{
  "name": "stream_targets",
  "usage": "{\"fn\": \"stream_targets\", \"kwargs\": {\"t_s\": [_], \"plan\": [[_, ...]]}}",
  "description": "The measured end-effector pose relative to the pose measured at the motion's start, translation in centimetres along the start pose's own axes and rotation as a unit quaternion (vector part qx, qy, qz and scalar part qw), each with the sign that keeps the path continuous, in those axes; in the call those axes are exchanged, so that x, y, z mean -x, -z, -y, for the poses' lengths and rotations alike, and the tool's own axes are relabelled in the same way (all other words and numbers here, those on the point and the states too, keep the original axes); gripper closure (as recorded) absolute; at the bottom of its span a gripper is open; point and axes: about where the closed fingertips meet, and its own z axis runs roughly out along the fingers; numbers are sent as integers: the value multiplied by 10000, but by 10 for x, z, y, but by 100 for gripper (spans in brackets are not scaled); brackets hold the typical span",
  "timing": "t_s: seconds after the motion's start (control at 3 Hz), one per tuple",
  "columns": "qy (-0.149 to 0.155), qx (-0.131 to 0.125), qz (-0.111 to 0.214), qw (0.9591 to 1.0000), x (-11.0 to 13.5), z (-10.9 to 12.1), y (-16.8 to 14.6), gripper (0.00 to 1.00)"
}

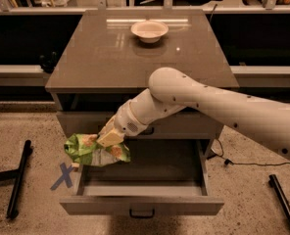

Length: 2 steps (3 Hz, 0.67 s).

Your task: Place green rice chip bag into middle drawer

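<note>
The green rice chip bag (pixel 92 151) is a crinkly light-green snack bag with pictured tan chips. My gripper (pixel 107 142) is shut on its top and holds it in the air over the left end of the open middle drawer (pixel 141 186). The bag hangs partly past the drawer's left wall. The drawer is pulled far out and its grey inside is bare. Its front has a small dark bar handle (pixel 141 213). My white arm (pixel 218 106) reaches in from the right and crosses the closed drawer front above.
A white bowl (pixel 149 30) stands at the back of the cabinet top (pixel 101 58). A blue X mark (pixel 62 176) is on the speckled floor left of the drawer. Black bars lie on the floor at left (pixel 18 184) and right (pixel 284 199). A cable (pixel 248 163) runs on the right.
</note>
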Motion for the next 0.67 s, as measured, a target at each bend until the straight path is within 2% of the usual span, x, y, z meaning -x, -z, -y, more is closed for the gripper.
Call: {"fn": "stream_targets", "kwargs": {"t_s": [0.33, 0.67], "plan": [[0, 0, 0, 10000, 0, 0, 0, 100], [-419, -189, 17, 9989, -27, 3, -2, 100]]}}
